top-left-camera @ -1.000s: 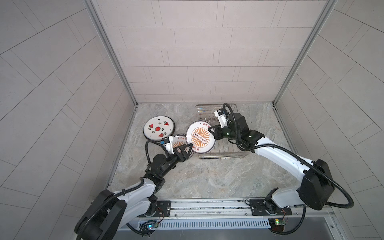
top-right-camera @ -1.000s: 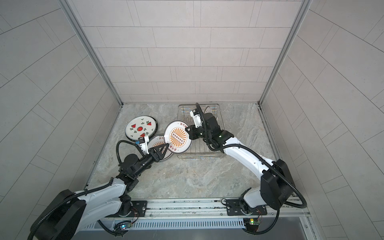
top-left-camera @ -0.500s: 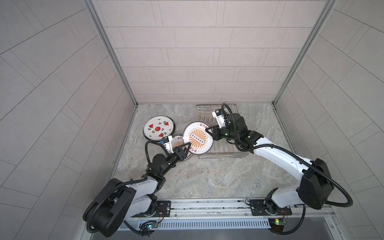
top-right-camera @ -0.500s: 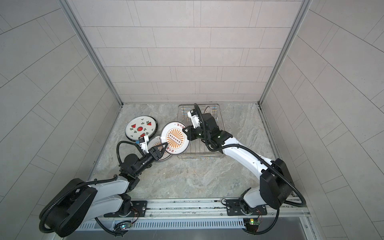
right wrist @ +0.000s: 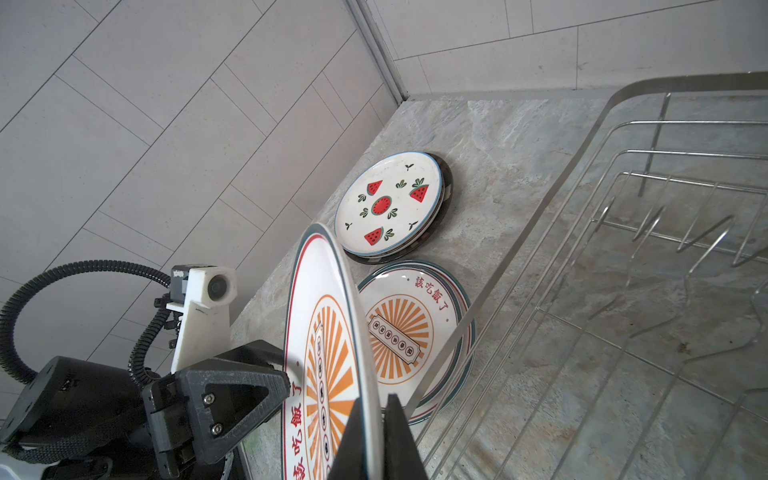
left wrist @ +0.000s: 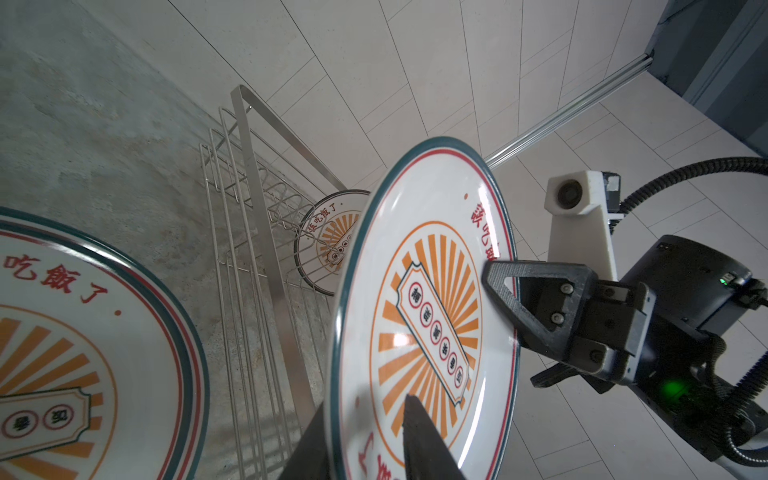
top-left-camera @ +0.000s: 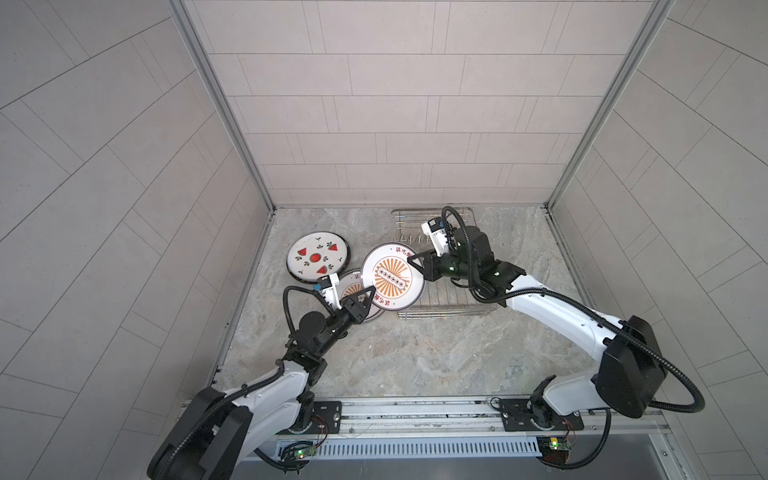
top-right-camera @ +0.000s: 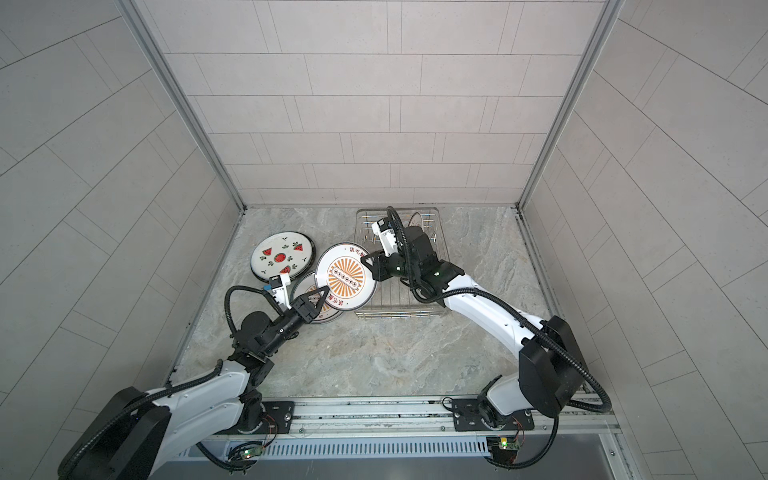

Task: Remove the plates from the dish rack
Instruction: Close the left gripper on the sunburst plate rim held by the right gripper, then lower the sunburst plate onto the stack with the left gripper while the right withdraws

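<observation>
An orange-sunburst plate [top-left-camera: 392, 276] [right wrist: 328, 332] hangs tilted in the air, left of the dish rack [top-left-camera: 440, 311] [right wrist: 540, 216]. My right gripper [top-left-camera: 415, 264] [right wrist: 376, 405] is shut on its right rim. My left gripper [top-left-camera: 365, 297] [left wrist: 365, 405] straddles the lower-left rim, one finger behind the plate and one over its face; the jaws are narrow, and whether they pinch does not show. A smaller sunburst plate [left wrist: 328, 245] stands upright among the rack's prongs. Another sunburst plate [top-left-camera: 349, 282] [right wrist: 399, 332] lies flat on the table under the held one.
A watermelon-print plate [top-left-camera: 318, 257] [right wrist: 390, 205] tops a small stack near the left wall. The rack stands at the back, right of middle. Tiled walls close the table on three sides. Bare marble table [top-left-camera: 415, 357] lies in front of the rack.
My right gripper carried the sunburst plate a little leftward. My left gripper stayed at the plate's lower-left rim.
</observation>
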Tool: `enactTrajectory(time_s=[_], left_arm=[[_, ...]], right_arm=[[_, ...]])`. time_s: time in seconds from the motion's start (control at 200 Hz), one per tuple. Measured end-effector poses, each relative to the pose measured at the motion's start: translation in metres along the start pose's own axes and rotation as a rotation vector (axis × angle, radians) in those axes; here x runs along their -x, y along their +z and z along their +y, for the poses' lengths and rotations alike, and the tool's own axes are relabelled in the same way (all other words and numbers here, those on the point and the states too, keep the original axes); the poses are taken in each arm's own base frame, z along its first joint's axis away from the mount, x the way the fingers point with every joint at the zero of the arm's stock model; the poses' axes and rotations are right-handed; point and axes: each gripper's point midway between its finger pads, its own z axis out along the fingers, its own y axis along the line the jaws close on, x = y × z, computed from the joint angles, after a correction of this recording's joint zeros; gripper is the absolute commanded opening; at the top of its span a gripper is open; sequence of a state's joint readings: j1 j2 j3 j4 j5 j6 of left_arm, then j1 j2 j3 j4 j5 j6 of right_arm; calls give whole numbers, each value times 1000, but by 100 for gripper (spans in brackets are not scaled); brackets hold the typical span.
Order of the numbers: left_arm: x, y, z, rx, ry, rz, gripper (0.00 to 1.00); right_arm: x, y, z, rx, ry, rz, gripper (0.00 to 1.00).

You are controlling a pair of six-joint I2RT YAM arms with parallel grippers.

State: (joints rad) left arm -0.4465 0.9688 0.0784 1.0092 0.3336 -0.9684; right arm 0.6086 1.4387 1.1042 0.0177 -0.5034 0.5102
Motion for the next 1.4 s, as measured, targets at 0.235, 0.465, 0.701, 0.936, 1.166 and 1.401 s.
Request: enactTrajectory(time_s=[0.235, 0.465, 0.701, 0.936, 1.166, 1.401], left_arm=[[-3, -4, 9, 41, -12, 7, 21], [-5, -6, 10, 45, -12, 11, 17], [-2, -6, 10, 47, -41, -2, 7], [-2, -6, 13, 54, -56, -4, 0], [-5, -6, 11, 42, -51, 10, 0], [-3, -6, 8, 29, -47, 2, 0]], right_arm=[[-5, 8, -1, 22, 3, 17, 10], [-6, 12, -4, 14, 6, 25, 14], [-9, 19, -12, -6, 1, 37, 21], [-14, 25, -19, -23, 8, 63, 29], [-21, 29, -19, -21, 15, 90, 44], [-21, 30, -18, -23, 16, 95, 73]])
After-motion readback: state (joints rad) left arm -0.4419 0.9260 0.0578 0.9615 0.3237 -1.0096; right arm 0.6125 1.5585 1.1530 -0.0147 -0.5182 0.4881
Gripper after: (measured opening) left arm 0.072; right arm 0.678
